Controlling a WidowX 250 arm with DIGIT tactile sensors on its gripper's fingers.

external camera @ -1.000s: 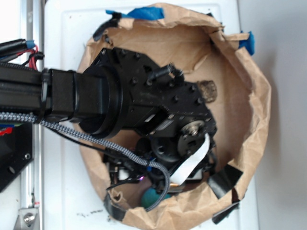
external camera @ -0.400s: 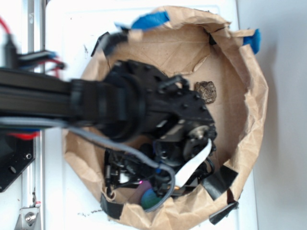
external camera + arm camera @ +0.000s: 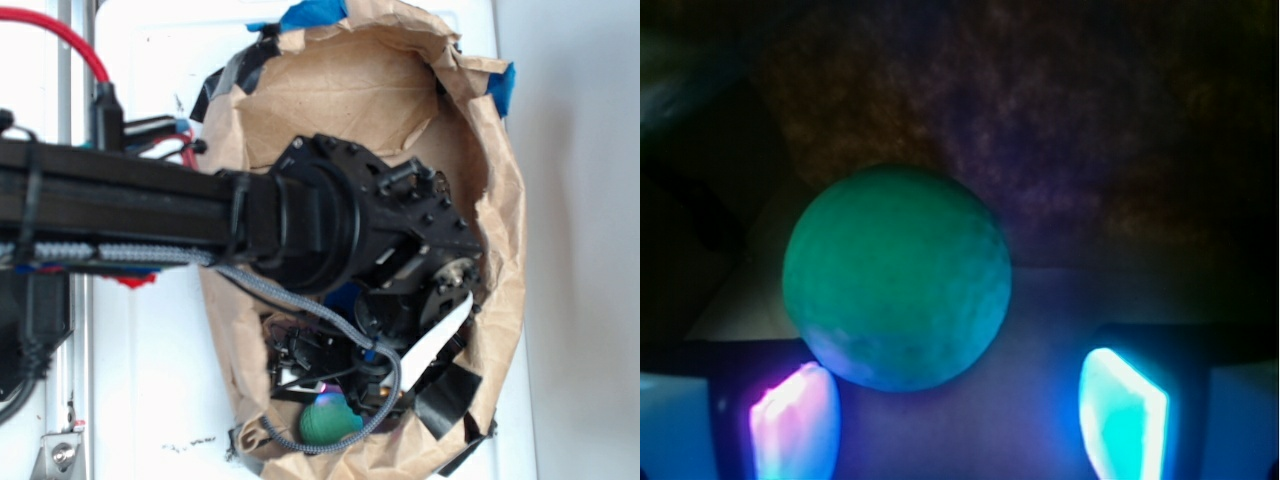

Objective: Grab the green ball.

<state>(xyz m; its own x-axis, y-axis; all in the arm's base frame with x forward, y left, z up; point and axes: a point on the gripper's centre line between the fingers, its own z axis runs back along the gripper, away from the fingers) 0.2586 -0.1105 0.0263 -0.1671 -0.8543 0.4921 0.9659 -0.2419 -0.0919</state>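
The green ball [image 3: 897, 277] is round with a dull, slightly bumpy skin. It sits on brown paper inside a crinkled paper bag [image 3: 497, 215], near the bag's bottom rim. The jaws [image 3: 958, 420] are spread wide and hold nothing; the ball lies just ahead of them, close to the left glowing finger [image 3: 795, 420]. The bag rests on a white worktop [image 3: 150, 390]

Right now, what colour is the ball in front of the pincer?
Plain mid-green; the green ball shows best in the wrist view.
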